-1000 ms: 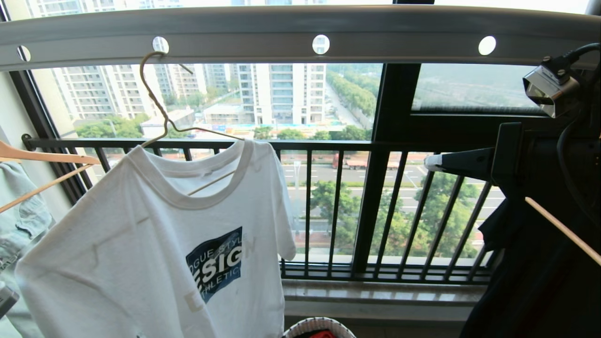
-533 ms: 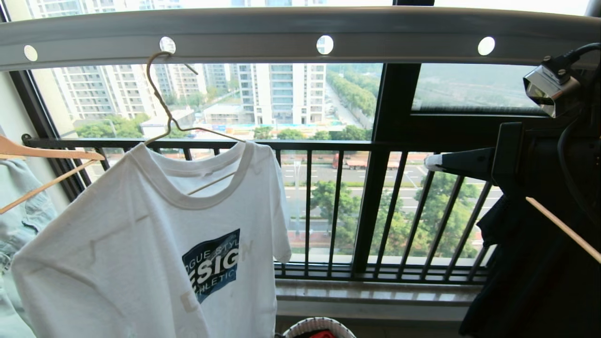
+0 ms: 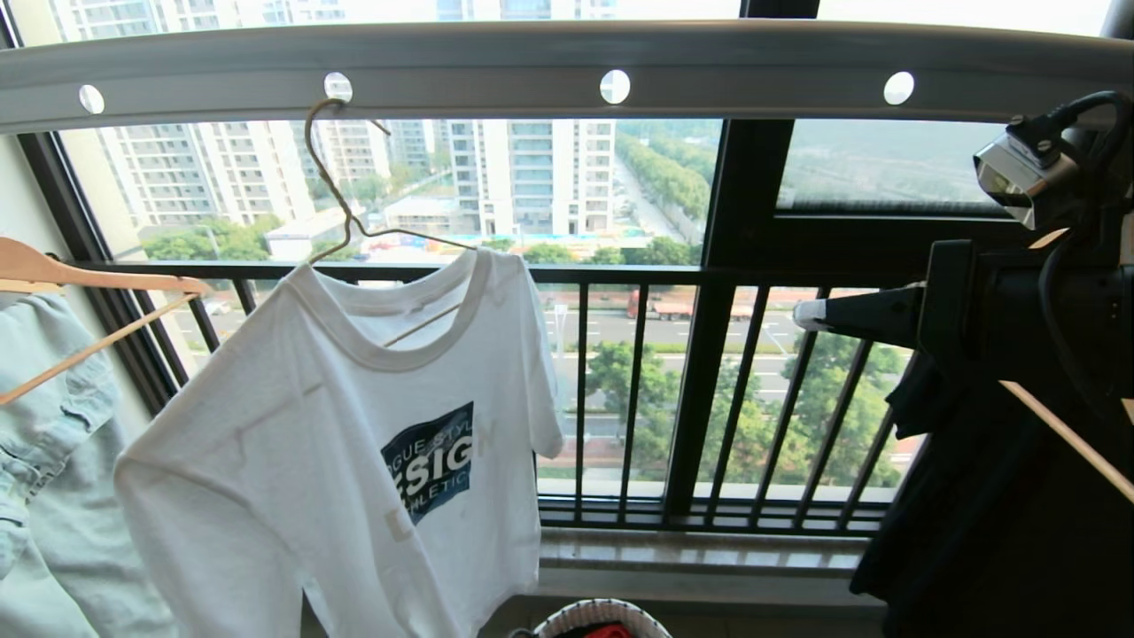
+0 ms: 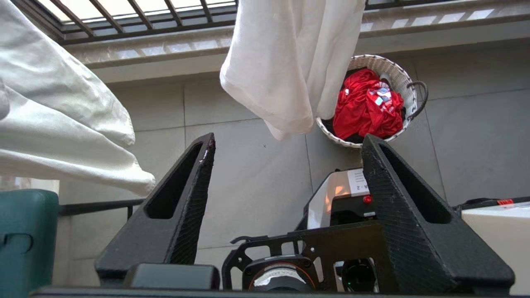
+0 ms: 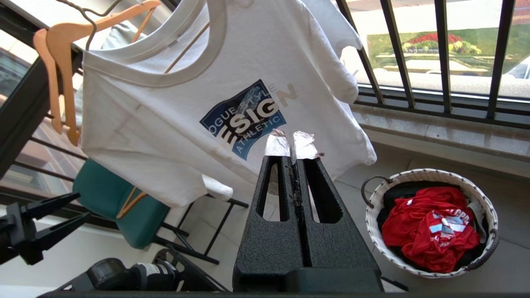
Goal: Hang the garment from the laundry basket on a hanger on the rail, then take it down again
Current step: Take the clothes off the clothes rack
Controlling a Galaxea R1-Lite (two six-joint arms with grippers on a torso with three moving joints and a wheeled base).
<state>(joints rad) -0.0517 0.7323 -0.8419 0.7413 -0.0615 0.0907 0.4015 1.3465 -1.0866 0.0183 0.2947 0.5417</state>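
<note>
Up on the rail (image 3: 567, 62), the grey-white bar with round holes, the thin wire hanger (image 3: 332, 182) is hooked through one of the holes, and the white T-shirt (image 3: 354, 461) hangs from it, tilted so the shoulder on the left sits lower. The dark blue angled logo (image 3: 431, 461) has white lettering, partly cut by the fabric folds: "OGUE STYLE" on top, big "ESIGN" in the middle, "ATHLETIC" underneath. Same text shows clearly in the right wrist view.

Left gripper (image 4: 285, 140) sits low, below the shirt's hem, fingers (image 4: 198, 165) spread wide with nothing between them; only floor tiles and the robot's base show in the gap. Right gripper (image 5: 292, 142) is well to the right of the shirt, fingers (image 5: 276, 145) pressed together with silvery tape on the tips, not holding anything.

The laundry basket (image 5: 372, 231), small, round, white woven, sits on the floor under the window ledge with a red garment (image 5: 430, 227) inside; it has some print, but I can't read it. A small white label on the robot's base (image 4: 358, 182) is too tiny to make out fully.

Left of the shirt there's a wooden hanger (image 3: 89, 283) carrying a pale denim garment (image 3: 53, 478). A black garment (image 3: 983, 532) hangs on the right. A green chair (image 5: 116, 207) stands below.
</note>
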